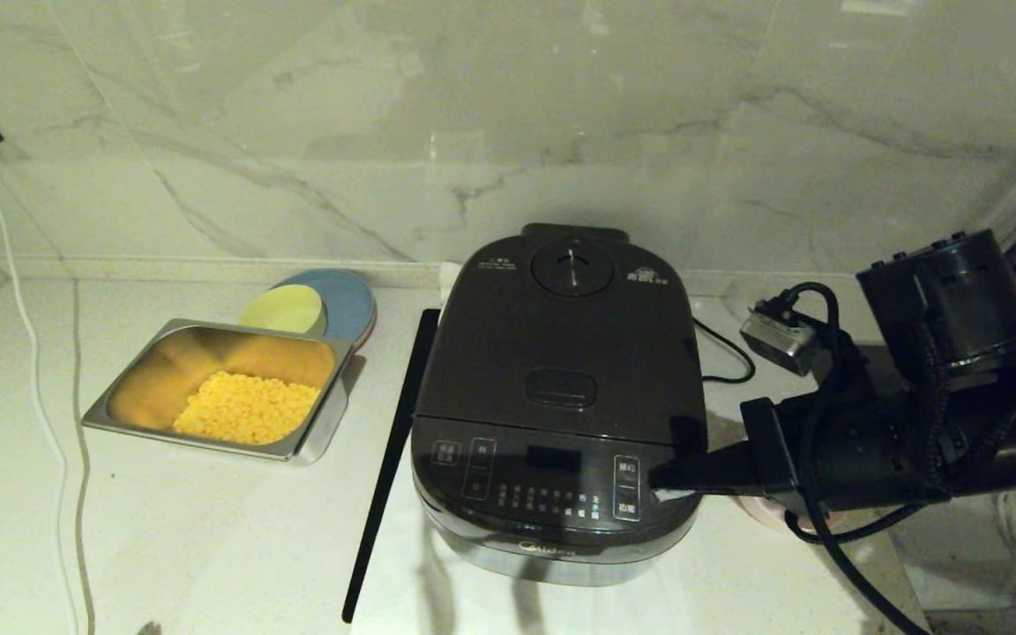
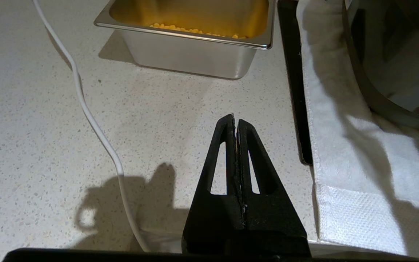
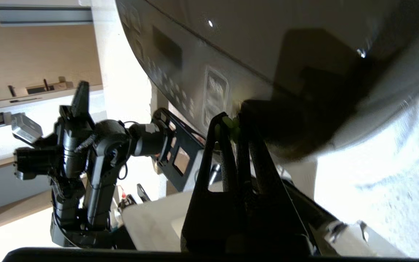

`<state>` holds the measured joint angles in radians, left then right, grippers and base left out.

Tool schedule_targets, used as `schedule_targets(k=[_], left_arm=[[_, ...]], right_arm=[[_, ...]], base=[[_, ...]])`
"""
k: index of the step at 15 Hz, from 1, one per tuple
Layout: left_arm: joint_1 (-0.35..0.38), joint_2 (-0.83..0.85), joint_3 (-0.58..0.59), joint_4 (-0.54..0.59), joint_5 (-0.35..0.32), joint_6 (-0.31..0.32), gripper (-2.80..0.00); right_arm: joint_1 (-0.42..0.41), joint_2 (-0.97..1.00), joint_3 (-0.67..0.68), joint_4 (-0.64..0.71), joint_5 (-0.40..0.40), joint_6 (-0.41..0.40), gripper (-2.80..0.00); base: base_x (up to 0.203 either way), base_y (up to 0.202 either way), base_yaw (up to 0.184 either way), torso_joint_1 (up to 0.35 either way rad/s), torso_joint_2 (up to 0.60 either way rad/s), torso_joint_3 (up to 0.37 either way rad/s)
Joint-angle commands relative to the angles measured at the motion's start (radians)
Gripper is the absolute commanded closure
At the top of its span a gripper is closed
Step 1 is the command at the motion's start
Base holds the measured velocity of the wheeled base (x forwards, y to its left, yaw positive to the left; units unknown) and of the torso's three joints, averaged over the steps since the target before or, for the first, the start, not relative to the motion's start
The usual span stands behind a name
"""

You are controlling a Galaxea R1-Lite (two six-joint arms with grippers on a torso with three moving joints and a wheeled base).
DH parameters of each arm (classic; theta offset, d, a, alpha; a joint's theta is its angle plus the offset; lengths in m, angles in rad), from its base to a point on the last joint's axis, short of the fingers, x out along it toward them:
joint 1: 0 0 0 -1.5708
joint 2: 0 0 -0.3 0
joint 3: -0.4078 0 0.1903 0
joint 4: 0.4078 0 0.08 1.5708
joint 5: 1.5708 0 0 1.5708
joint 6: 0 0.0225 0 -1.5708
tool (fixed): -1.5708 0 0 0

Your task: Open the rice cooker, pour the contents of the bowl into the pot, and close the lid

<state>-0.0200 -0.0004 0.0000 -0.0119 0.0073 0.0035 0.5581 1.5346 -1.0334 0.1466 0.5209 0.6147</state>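
Trouble may come if the right gripper (image 1: pixel 662 479), pinched shut at the rice cooker (image 1: pixel 561 397)'s 4 o'clock corner, pokes a touch button instead of the lid (image 1: pixel 565 339).

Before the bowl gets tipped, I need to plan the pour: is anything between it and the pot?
Yes. The lid is shut over the rice cooker, so the pot is covered and unseen. The right end effector, shut, sits at the cooker's front right corner.

Glossy black rice cooker (image 1: pixel 561 397) with white labels; steel tray (image 1: pixel 314 441) of yellow corn kernels (image 1: pixel 248 407); speckled off-white tabletop (image 1: pixel 164 529); grey-veined marble wall (image 1: pixel 384 132).
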Motion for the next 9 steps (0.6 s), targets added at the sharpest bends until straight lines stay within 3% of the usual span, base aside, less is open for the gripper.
schedule_targets(k=[1, 9], left_arm=[[0.000, -0.001, 0.009, 0.000, 0.000, 0.000, 0.00], [0.000, -0.001, 0.009, 0.000, 0.000, 0.000, 0.00]], right_arm=[[0.000, -0.042, -0.002, -0.007, 0.008, 0.004, 0.00], [0.000, -0.127, -0.006, -0.004, 0.005, 0.008, 0.00]], base=[[0.000, 0.000, 0.000, 0.000, 0.00, 0.000], [0.000, 0.000, 0.000, 0.000, 0.00, 0.000]])
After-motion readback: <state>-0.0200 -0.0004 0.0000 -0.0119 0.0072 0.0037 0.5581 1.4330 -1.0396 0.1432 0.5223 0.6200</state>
